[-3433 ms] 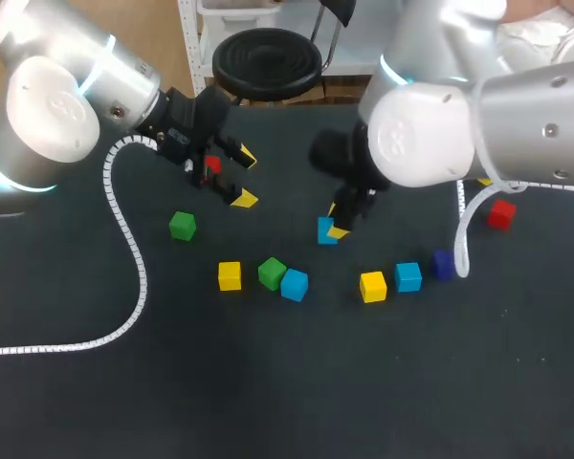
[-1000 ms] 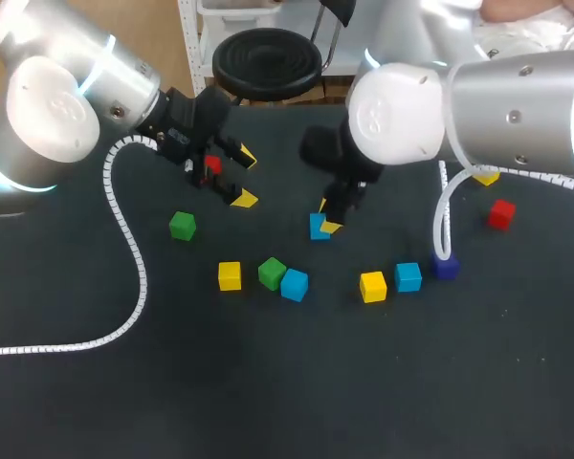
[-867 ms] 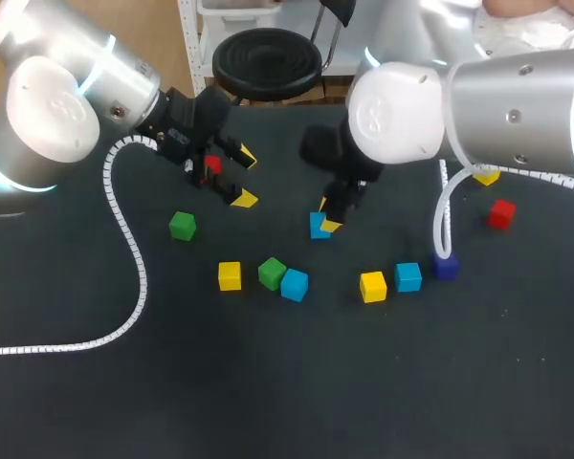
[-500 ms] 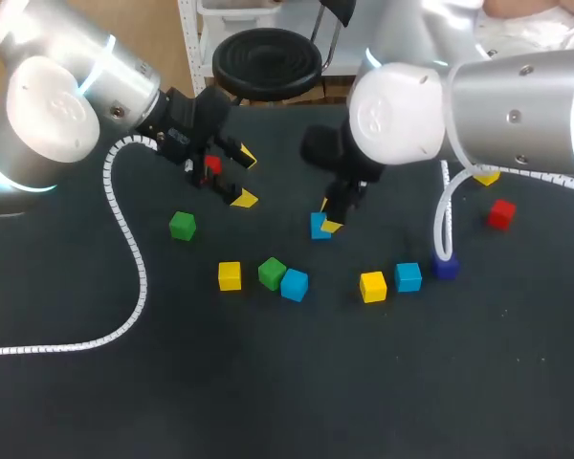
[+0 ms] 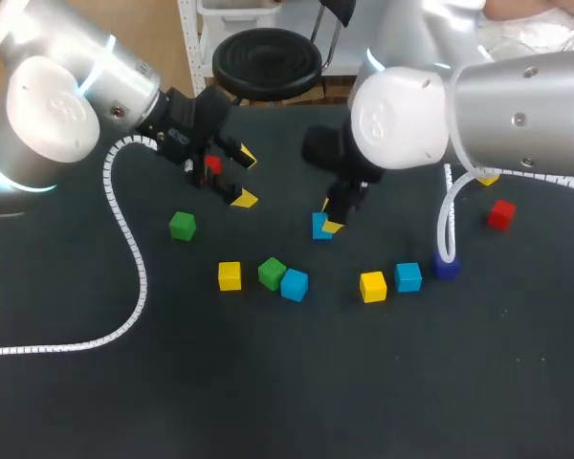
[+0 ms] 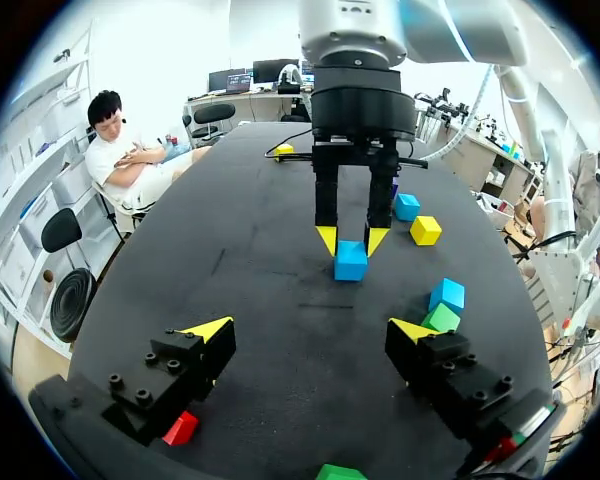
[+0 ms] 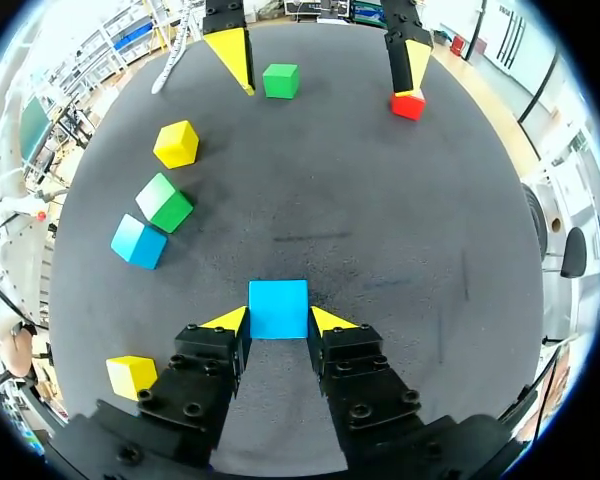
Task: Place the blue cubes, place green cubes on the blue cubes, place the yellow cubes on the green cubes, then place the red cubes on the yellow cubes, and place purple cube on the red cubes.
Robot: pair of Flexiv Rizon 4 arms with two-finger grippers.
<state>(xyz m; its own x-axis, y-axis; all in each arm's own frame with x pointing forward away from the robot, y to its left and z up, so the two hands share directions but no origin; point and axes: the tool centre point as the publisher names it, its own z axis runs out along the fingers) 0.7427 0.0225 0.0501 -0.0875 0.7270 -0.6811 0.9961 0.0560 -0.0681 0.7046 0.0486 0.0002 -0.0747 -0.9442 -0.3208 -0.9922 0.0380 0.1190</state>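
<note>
My right pincer (image 7: 278,322) is closed onto the blue cube (image 7: 278,303), which sits squarely between its two yellow tips, low over the table (image 7: 380,220), while my left pincer (image 6: 310,335) hangs wide open and holds nothing, a red cube (image 6: 181,428) just beside one of its fingers.

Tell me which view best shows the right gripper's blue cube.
Right wrist view: the blue cube sits large and unoccluded between the fingers of the right gripper. Left wrist view shows it smaller, farther off. Head view shows only part, behind the fingers.
</note>
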